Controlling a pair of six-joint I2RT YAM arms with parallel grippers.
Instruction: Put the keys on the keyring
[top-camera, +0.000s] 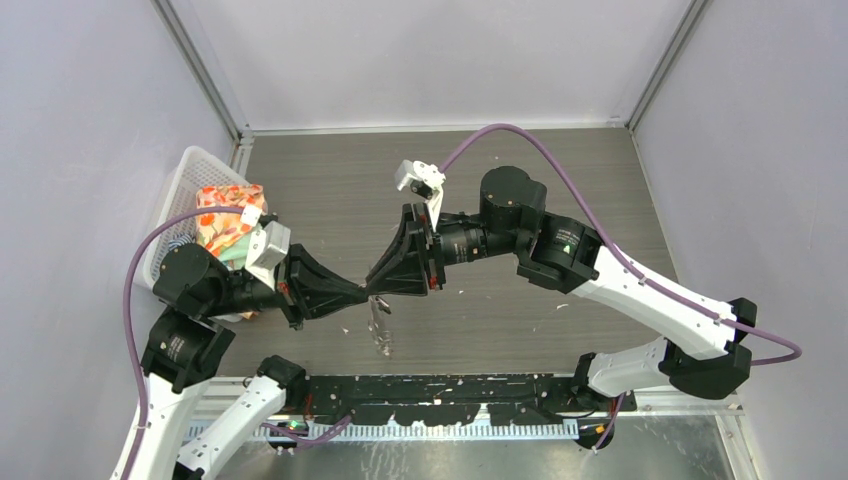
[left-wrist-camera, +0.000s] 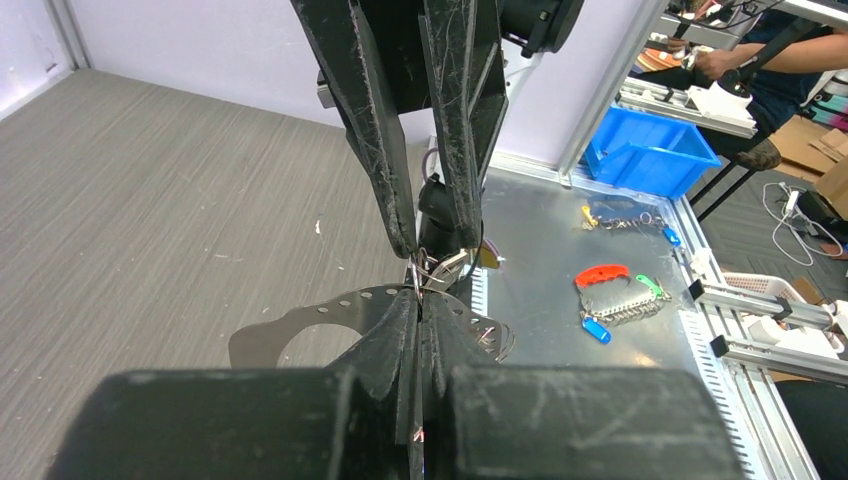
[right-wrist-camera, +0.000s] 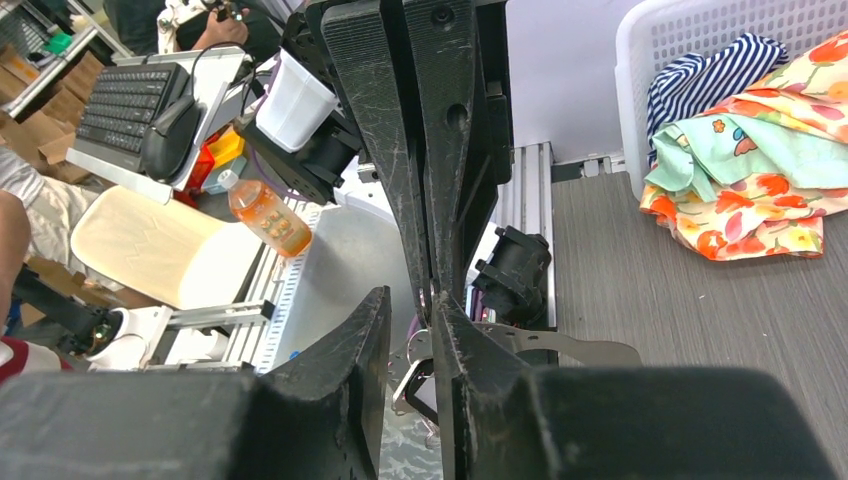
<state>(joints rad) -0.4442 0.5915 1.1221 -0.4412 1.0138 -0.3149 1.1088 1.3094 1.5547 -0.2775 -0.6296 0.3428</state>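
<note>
One keyring (top-camera: 380, 330) hangs at the centre of the top view, just under the two meeting grippers. The left gripper (left-wrist-camera: 420, 300) is pressed together on its edge. The right gripper (left-wrist-camera: 440, 252) has its jaws nearly together about a small silver piece, and I cannot tell if it grips. No red key shows clearly, so I judge the threading not finished. Count: one keyring, two grippers, one white basket (top-camera: 178, 195) at the upper left. The small keys are too blurred to count.
</note>
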